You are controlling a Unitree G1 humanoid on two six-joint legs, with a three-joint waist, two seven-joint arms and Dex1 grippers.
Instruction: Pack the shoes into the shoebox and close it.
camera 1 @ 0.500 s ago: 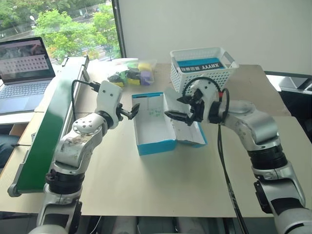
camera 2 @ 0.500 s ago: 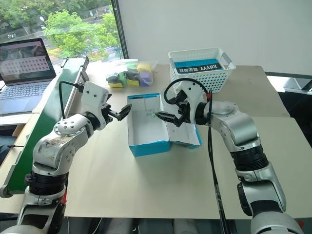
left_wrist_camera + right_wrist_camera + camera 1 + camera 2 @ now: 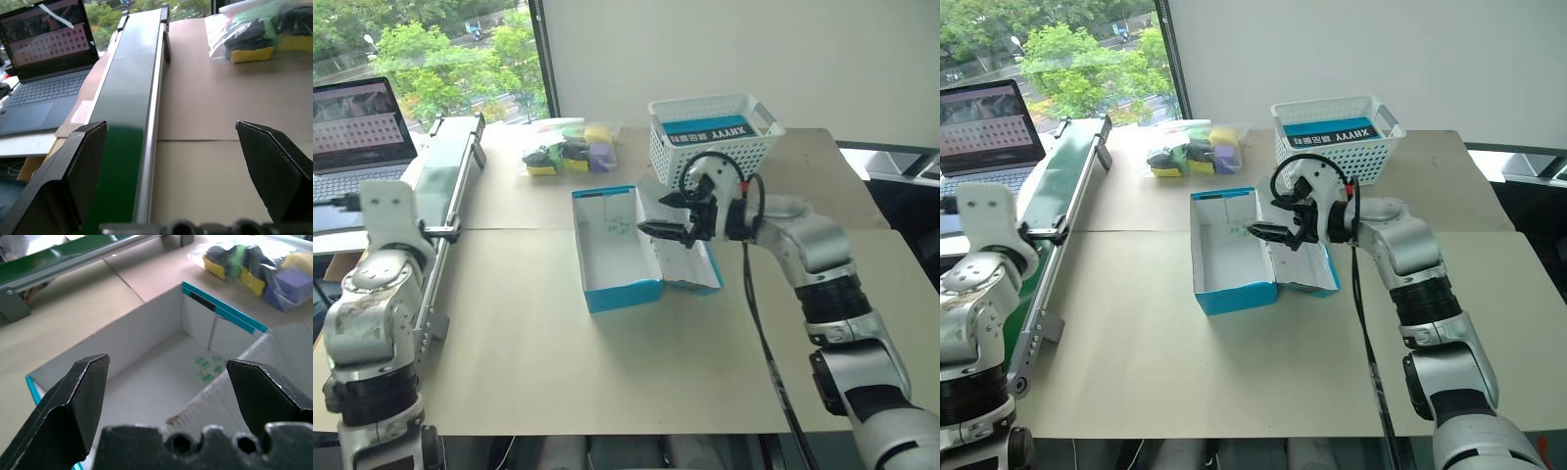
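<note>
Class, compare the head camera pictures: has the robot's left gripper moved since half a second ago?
Yes. The left gripper has swung away from the open blue box, out to the robot's left, and now points along the green conveyor at the table's left edge.

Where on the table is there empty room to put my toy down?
The near half of the table, in front of the shoebox, is bare. So is the strip between the shoebox and the green conveyor. The far side is crowded: a bag of blocks and white basket.
</note>
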